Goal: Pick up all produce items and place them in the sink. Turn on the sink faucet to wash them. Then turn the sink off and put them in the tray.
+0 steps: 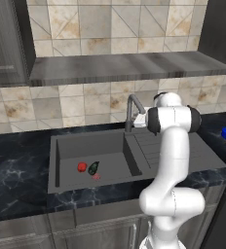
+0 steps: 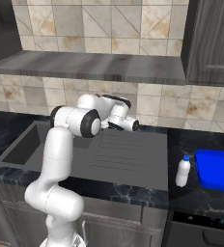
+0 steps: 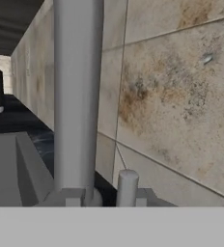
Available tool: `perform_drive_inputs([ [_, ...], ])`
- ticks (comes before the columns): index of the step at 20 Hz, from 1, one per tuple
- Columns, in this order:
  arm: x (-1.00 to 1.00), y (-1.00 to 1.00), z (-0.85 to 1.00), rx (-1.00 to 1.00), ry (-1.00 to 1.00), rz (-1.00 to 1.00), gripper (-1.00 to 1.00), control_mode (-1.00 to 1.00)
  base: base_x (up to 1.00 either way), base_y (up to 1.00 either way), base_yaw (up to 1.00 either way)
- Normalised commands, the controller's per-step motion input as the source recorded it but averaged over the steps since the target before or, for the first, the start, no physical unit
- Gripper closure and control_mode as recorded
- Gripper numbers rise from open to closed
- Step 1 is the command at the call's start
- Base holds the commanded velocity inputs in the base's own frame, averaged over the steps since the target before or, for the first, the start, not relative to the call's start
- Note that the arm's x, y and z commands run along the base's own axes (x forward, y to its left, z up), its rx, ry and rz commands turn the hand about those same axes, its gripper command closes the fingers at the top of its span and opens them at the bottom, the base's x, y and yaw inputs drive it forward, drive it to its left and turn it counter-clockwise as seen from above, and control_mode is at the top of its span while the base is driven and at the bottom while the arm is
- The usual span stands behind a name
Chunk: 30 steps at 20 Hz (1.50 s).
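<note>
Hand view: faucet stands just beside tiled wall.

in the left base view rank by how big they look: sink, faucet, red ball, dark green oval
1. sink, by far the largest.
2. faucet.
3. red ball and dark green oval: both tiny and much alike, side by side in the basin, so no clear order.

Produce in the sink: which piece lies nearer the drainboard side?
The dark green-black oval; the red ball sits beside it on the side away from the drainboard.
</note>
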Motion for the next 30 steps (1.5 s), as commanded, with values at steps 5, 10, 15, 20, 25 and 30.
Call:
perform_drive_inputs([
  [5, 0.0, -0.05, 0.0, 0.0, 0.0, 0.0, 1.0, -1.0, 0.0, 0.0, 0.0],
  [10, 0.0, -0.24, 0.0, 0.0, 0.0, -0.04, 1.0, -1.0, 0.0, 0.0, 0.0],
  [15, 0.0, -0.14, 0.0, 0.01, 0.0, -0.07, 1.0, -1.0, 0.0, 0.0, 0.0],
  [20, 0.02, -0.2, 0.0, 0.05, 0.01, -0.07, 1.0, -1.0, 0.0, 0.0, 0.0],
  [25, 0.0, -0.38, 0.0, 0.05, 0.0, -0.11, 1.0, -1.0, 0.0, 0.0, 0.0],
  [30, 0.0, -0.55, 0.0, 0.06, 0.0, -0.09, 1.0, -1.0, 0.0, 0.0, 0.0],
])
